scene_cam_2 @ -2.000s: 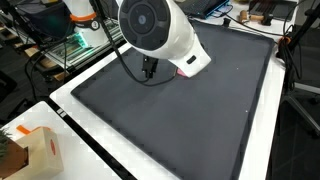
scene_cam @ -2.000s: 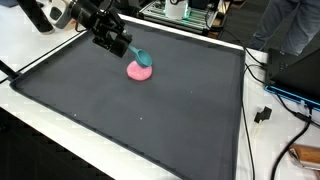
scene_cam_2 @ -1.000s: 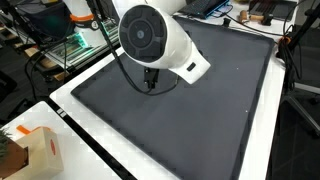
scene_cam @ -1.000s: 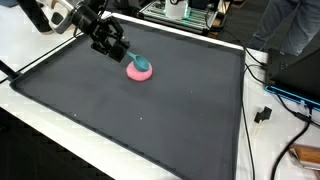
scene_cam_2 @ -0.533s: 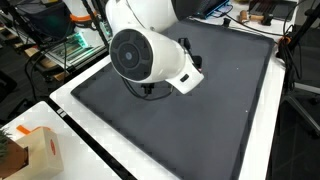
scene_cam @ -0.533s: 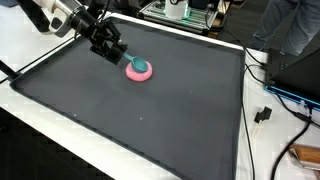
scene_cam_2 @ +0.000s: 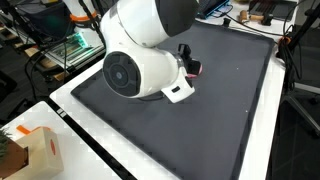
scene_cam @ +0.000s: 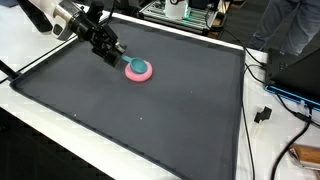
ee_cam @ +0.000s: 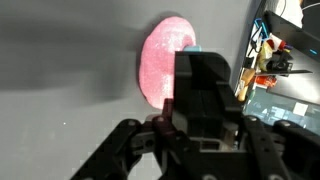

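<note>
The gripper (scene_cam: 109, 50) hangs low over the far corner of a dark mat (scene_cam: 150, 120), close to the mat's edge, at the end of an arm reaching in from the side. It carries a teal spoon. Its fingers are closed on the spoon's handle, but how far apart they stand I cannot tell: in the exterior view they are too small, and in the wrist view the black body of the gripper fills the middle of the picture. Just beside it, and apart from it, a flat pink disc (scene_cam: 135, 73) lies on the mat, and the spoon's bowl is over the disc. In the wrist view the pink disc (ee_cam: 158, 60) shows beyond the gripper, partly covered by it, and only a sliver of the teal spoon (ee_cam: 191, 48) peeks out at the gripper's upper edge. The mat lies on a white table (scene_cam: 30, 100). In an exterior view the arm's large white joint (scene_cam_2: 135, 65) blocks part of the scene, and a cardboard box (scene_cam_2: 38, 150) stands at the near corner of the table. Cables (scene_cam: 262, 95) run along the table beside the mat.
</note>
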`<state>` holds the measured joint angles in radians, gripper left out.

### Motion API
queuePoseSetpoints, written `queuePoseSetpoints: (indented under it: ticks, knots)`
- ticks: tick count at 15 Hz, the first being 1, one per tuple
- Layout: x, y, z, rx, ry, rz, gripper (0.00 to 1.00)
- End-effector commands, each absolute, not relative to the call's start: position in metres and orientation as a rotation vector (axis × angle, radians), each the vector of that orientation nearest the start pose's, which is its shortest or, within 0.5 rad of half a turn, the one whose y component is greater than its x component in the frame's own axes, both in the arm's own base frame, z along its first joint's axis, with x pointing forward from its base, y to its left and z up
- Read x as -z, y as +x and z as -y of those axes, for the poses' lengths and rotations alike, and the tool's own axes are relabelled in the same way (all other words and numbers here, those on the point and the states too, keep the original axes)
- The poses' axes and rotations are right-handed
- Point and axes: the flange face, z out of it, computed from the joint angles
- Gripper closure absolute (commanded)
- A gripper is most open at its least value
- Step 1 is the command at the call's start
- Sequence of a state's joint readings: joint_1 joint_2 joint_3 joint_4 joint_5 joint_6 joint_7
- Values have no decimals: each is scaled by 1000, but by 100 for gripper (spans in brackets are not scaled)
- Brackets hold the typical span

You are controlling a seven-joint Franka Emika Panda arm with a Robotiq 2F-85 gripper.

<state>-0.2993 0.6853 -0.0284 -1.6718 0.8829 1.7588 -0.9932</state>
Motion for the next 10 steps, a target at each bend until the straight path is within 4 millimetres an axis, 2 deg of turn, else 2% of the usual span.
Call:
queuePoseSetpoints:
  ticks: [1,7,10]
  knots:
    - [-159,617,153,23,-2228,147,75]
    - [-156,620,150,-7,-2183,294,75]
    - [-152,622,153,-6,-2166,268,75]
